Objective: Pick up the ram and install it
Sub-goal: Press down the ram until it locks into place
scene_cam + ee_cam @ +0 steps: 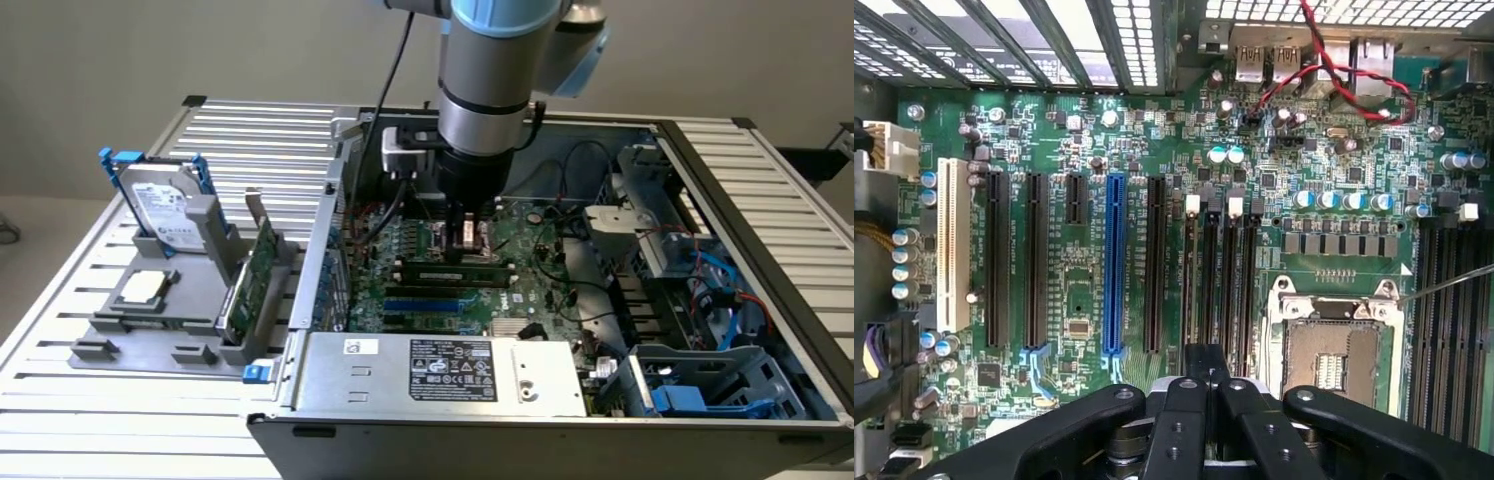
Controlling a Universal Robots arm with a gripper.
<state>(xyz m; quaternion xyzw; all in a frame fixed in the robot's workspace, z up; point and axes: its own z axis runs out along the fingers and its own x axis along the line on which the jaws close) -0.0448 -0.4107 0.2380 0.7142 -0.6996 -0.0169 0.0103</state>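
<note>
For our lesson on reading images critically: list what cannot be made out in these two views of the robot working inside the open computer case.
1. Exterior view: whether the long thin green ram stick is fully seated; the black hand stands over it.
2. Wrist view: one end of the long black plastic slots, hidden behind the hand.
3. Exterior view: print on the dark label of the grey metal box, too small.
</note>
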